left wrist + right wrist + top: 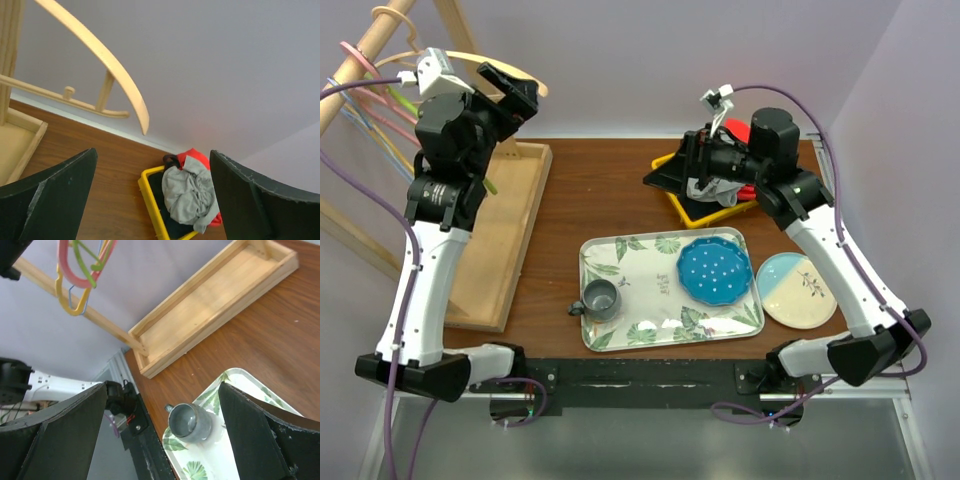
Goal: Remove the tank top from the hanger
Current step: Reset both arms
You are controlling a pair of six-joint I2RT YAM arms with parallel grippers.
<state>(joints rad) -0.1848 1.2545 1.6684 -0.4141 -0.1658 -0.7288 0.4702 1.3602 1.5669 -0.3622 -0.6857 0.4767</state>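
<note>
Up beside the bare wooden hanger (111, 64), the left gripper (512, 88) stands wide open and empty, the right gripper (670, 175) likewise. The grey tank top (187, 192) lies crumpled in the yellow bin (148, 197). A careless retreat could knock the hanger loose

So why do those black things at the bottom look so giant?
Left wrist view: they're the left fingers, close to the lens, while the grey cloth farther off is sharp. Right wrist view: same with the right fingers; the cup is clear. Top view: even light, soft shadows only.
</note>
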